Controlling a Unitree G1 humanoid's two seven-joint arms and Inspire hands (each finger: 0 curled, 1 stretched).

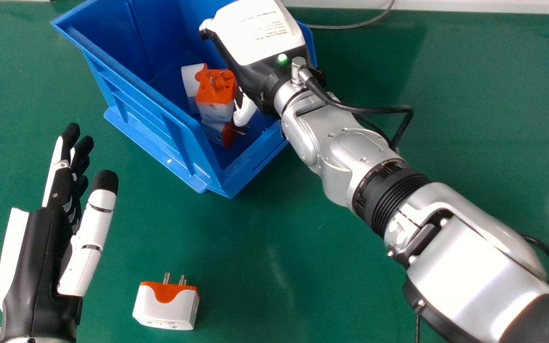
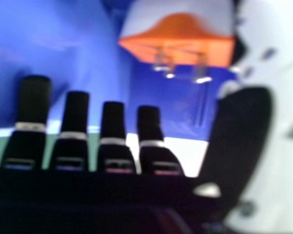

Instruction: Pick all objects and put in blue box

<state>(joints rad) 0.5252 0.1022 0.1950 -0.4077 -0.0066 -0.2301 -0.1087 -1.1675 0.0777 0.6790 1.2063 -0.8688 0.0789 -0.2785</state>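
Fingers spread, the right hand (image 1: 262, 35) is probably releasing in the box (image 1: 157, 121), the plug (image 1: 166, 308) outside needing a grasp next.

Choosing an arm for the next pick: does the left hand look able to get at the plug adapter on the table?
Probably yes: the left hand is open, just left of the plug adapter, with only bare green table between them.

The right hand (image 1: 260, 38) hides its own fingers from the head view, and part of the blue box (image 1: 150, 119) below. Beyond the hand, the box's far side is cut off; beside it, plug adapters (image 1: 216, 90) partly cover one another.
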